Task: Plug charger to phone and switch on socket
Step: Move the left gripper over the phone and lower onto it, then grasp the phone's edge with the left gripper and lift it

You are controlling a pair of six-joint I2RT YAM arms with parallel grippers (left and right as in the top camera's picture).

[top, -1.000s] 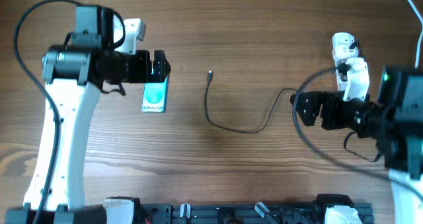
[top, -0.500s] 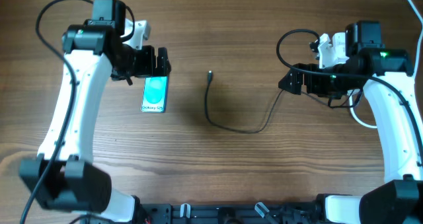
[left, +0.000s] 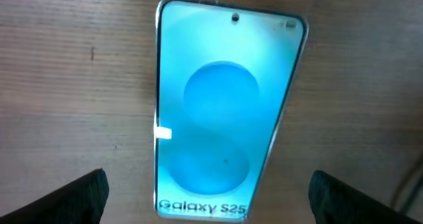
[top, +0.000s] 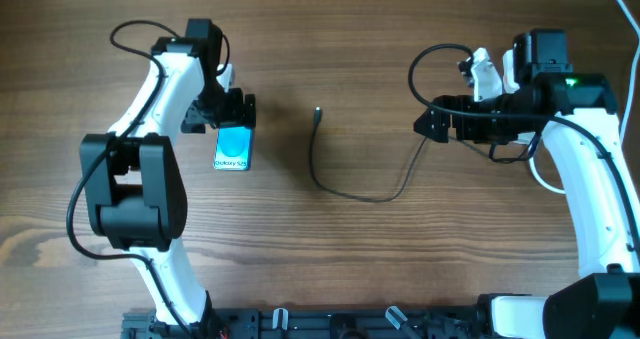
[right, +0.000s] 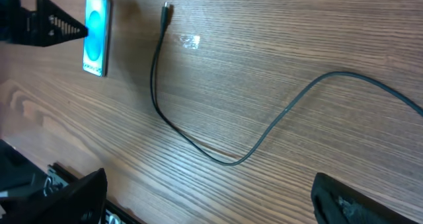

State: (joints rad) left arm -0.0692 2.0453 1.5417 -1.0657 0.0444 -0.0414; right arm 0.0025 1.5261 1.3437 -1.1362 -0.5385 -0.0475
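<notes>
Overhead, the left gripper (top: 237,109) hangs wide open over one end of the phone (top: 232,147), the right gripper (top: 428,122) open too, well right of it; left wrist, uneven closing could skid the phone; right wrist, the charger (right: 158,85) lies loose near the phone, where a poor pinch could flick its plug away.

Brown wood-grain table top (top: 350,269)

The left gripper (top: 241,110) is drifting slightly toward 6 o'clock over the phone's (top: 232,147) far end as its arm folds inward. The right gripper (top: 428,122) is swinging toward 11 o'clock.
</notes>
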